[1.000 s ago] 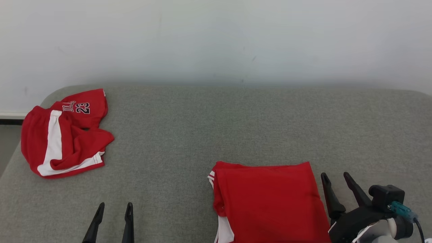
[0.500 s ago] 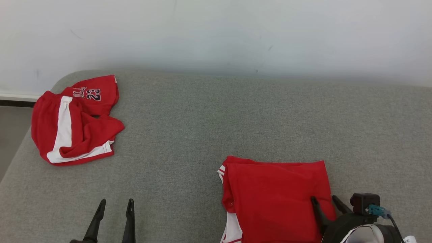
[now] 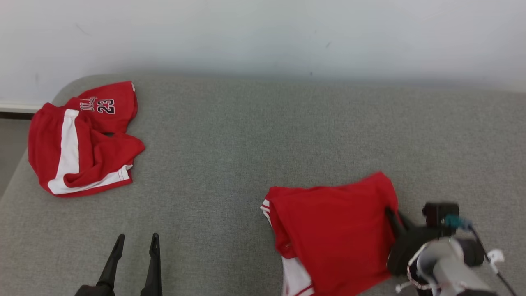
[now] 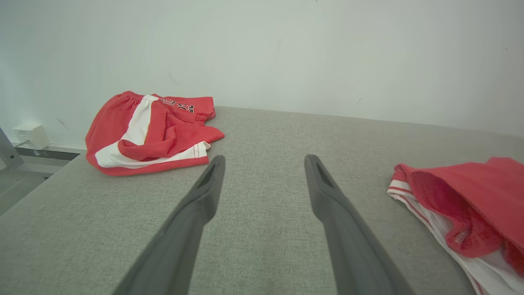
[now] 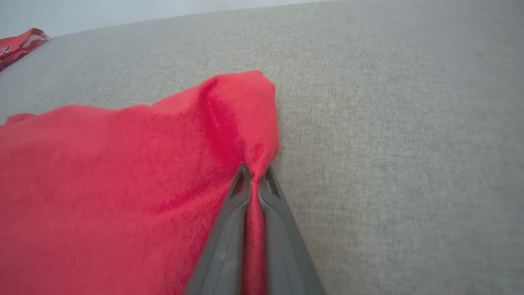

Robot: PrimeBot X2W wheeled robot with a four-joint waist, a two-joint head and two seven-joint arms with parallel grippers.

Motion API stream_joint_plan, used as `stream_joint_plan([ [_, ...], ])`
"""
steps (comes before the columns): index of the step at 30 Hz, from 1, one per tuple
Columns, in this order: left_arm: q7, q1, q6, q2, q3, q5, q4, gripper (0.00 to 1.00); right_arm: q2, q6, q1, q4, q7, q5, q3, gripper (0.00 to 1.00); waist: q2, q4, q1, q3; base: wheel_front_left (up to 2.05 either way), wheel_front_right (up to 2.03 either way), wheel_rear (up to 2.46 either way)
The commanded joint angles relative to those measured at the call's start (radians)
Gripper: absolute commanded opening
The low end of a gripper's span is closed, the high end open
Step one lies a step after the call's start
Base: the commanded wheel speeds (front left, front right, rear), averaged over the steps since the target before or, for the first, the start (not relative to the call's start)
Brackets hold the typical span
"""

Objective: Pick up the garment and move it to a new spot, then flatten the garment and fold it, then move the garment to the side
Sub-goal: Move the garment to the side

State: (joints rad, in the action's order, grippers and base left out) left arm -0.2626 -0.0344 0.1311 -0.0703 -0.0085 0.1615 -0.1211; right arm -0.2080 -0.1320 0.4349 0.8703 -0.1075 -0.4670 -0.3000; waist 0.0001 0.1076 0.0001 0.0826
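The garment (image 3: 328,226) is red with white trim and lies folded on the grey cushion at the lower right. My right gripper (image 3: 393,214) is shut on its right edge, and the cloth bunches up at the pinch. In the right wrist view the red garment (image 5: 102,172) is gathered into a ridge between the closed fingers of the right gripper (image 5: 254,175). My left gripper (image 3: 137,240) stands open over bare cushion at the lower left, holding nothing. In the left wrist view the left gripper (image 4: 264,159) points between the two red heaps, with the garment (image 4: 462,192) to its right.
A second red garment (image 3: 78,139) with white stripes and the number 23 lies crumpled at the cushion's far left corner, also in the left wrist view as the crumpled garment (image 4: 151,131). The grey cushion (image 3: 254,135) ends at a pale wall (image 3: 263,33) behind. A white box (image 4: 30,133) sits by the wall.
My right gripper moved onto the folded garment's right edge and shut on it. The head camera shifted. The left gripper stayed open.
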Motion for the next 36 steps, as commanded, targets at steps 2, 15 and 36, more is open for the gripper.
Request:
stream_joint_plan([
  [2,-0.003,0.019,-0.002,0.003,0.008,0.002,0.005,1.0,-0.02,0.002,0.062,-0.009,-0.008,-0.007,-0.01,0.0,-0.0001,-0.012,-0.0001,0.043,0.0,0.0,0.0],
  [15,-0.003,0.202,-0.002,-0.025,-0.052,0.003,0.065,1.0,-0.229,0.002,0.463,-0.024,0.001,-0.001,0.024,0.0,-0.0001,-0.111,-0.0001,0.345,0.0,0.0,0.0],
  [36,-0.003,0.214,-0.002,-0.139,0.026,-0.026,0.192,1.0,-0.461,0.002,0.714,-0.026,0.035,0.025,0.118,0.0,-0.0001,-0.308,-0.0001,0.547,0.0,0.0,0.0],
])
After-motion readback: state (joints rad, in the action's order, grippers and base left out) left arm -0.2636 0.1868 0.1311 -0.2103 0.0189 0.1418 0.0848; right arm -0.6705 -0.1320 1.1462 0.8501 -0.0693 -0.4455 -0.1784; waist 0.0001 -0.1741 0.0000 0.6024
